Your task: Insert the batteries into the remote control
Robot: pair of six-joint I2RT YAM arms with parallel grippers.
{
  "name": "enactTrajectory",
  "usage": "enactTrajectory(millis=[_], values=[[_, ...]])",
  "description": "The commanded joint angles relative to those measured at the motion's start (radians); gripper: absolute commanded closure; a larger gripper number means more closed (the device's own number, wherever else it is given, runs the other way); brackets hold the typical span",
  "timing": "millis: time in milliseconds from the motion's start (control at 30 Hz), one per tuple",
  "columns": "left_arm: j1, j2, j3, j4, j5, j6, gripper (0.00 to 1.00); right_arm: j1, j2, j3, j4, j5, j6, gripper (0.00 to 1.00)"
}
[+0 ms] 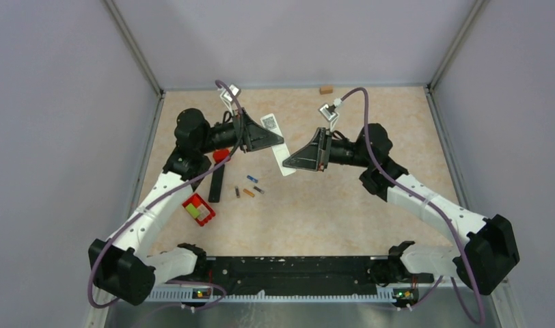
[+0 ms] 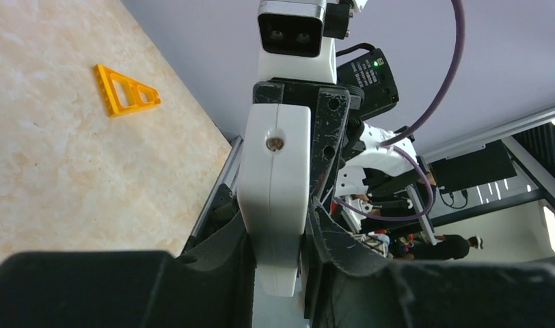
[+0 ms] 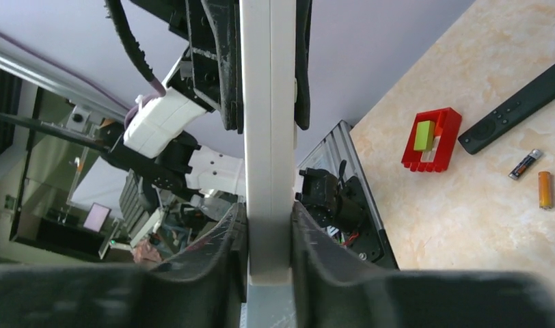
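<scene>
L gripper (image 2: 278, 249) and R gripper (image 3: 269, 239) each pinched one end of white remote (image 1: 283, 161) betw. closed fingers. Dual grip prob. steadied it for loading batteries (image 3: 545, 189)

slim white plastic remote control (image 1: 283, 162): aloft, tilted | tiny blue cylindrical battery (image 1: 251, 178), orange battery (image 1: 248, 193), two dark batteries (image 1: 259, 188): lying loose, close together on beige tabletop (image 1: 343, 205)

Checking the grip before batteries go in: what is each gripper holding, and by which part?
Both hold the white remote: the left gripper clamps its part farther from the arm bases, the right gripper its nearer end.
</scene>
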Motion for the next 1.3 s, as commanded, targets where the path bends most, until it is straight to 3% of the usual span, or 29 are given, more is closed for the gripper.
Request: enactTrajectory(millis=[0,33,100,233,433,667,1000,1167,1267], values=[[-0.002,0.013,0.005,0.091,-0.020,0.029,1.00,-0.004,-0.003,0.047,0.012,0.047,0.000,0.64],[-0.001,0.019,0.009,0.089,-0.047,0.036,1.00,-0.004,-0.015,0.029,0.007,0.078,-0.013,0.48],[-0.001,0.031,0.016,0.095,-0.095,0.031,1.00,-0.002,-0.042,-0.012,0.048,0.148,-0.021,0.29],[-0.001,0.042,0.006,0.134,-0.209,-0.010,1.00,-0.001,-0.090,-0.057,0.058,0.351,0.007,0.18],[-0.001,0.052,-0.041,0.234,-0.325,-0.095,1.00,0.015,-0.067,-0.128,0.171,0.560,0.158,0.16],[0.000,0.066,-0.055,0.271,-0.334,-0.141,1.00,0.044,0.033,-0.107,0.328,0.546,0.229,0.18],[-0.001,0.045,-0.075,0.271,-0.337,-0.169,1.00,0.052,0.116,-0.101,0.439,0.534,0.296,0.38],[-0.001,0.045,-0.080,0.283,-0.337,-0.185,1.00,0.052,0.119,-0.101,0.440,0.543,0.293,0.26],[-0.001,0.041,-0.089,0.291,-0.351,-0.188,1.00,0.052,0.114,-0.102,0.422,0.562,0.304,0.28]])
